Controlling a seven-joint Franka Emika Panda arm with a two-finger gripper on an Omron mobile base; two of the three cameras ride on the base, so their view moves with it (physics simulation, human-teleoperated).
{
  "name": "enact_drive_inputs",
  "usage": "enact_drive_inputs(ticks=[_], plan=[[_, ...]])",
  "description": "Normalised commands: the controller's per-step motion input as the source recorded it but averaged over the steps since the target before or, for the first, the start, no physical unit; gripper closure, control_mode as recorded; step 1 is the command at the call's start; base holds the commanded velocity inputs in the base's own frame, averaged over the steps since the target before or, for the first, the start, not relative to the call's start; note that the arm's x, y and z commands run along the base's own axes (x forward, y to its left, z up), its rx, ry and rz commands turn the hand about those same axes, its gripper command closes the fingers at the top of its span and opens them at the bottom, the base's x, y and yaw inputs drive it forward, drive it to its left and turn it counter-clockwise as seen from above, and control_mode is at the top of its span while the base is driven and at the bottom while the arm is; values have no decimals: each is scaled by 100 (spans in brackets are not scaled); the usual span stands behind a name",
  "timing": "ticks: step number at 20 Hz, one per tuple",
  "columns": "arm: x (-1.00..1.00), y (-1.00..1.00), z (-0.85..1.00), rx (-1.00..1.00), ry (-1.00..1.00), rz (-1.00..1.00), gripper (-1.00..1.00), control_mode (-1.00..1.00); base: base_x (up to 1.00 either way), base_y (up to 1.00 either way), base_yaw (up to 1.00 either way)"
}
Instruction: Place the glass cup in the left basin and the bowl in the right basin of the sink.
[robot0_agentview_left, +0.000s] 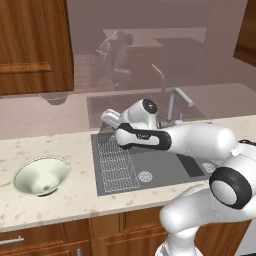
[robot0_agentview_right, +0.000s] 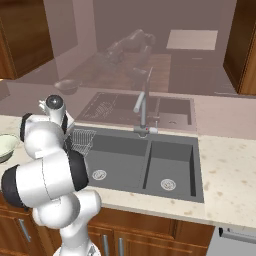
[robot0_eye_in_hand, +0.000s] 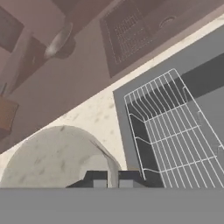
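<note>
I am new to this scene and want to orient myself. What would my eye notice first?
The white arm reaches over the dark sink, its gripper shut on the glass cup beside the wire rack in the left basin. The pale bowl sits on the counter, left of the sink.

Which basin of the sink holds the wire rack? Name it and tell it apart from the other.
The left basin, the wider one: the white wire rack sits at its far-left end beside the bowl's counter. The right basin is narrower, with just a drain.
</note>
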Motion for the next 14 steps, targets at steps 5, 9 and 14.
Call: enact_drive_inputs(ticks=[5, 9, 14], plan=[[6, -21, -38, -16, 10, 1, 100, -100, 0, 0, 0], [4, -14, -46, -9, 5, 0, 100, -100, 0, 0, 0], [3, -25, -40, -7, 1, 0, 100, -100, 0, 0, 0]])
